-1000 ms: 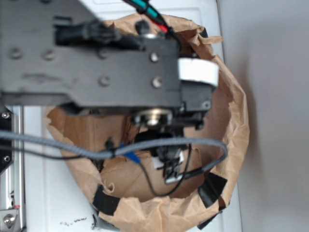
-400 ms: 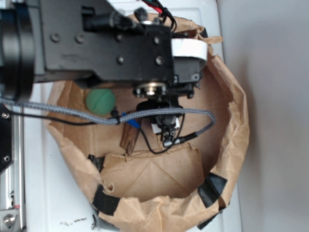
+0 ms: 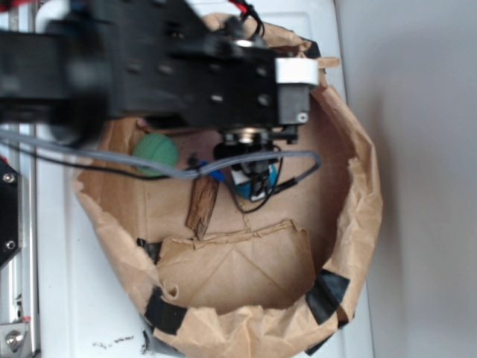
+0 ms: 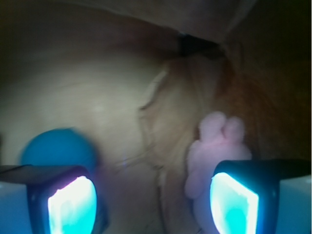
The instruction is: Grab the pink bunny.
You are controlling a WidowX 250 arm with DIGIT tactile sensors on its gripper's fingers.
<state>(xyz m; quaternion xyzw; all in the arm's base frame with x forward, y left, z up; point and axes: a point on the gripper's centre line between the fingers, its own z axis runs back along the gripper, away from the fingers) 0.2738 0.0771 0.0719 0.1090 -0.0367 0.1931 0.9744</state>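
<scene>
Exterior view first: the black arm (image 3: 171, 67) reaches in from the upper left over the brown paper bag (image 3: 358, 224), which sits rolled open on the white surface (image 3: 82, 298); the gripper (image 3: 253, 179) hangs low inside the bag, half tangled in grey cable (image 3: 149, 168), and from here I cannot tell how its fingers stand; the green ball (image 3: 155, 154) sits at the bag's left inner wall, well apart from the gripper; a sliver of the blue ball (image 3: 270, 177) peeks out right beside the gripper; a brown strip of wood or card (image 3: 202, 207) lies on the bag floor just below; the pink bunny is hidden from this angle. Wrist view now: both fingers (image 4: 63, 200) glow at the bottom corners, set wide apart with nothing between them; the blue ball (image 4: 58, 148) sits just above the left finger; the pink bunny (image 4: 214, 151) lies by the right finger, partly behind it, on the crumpled paper floor; its long axis runs near vertical in the picture, tilting slightly right, with two rounded lobes at the far top end and the body trailing down toward the camera; the blur hides which end is its head.
</scene>
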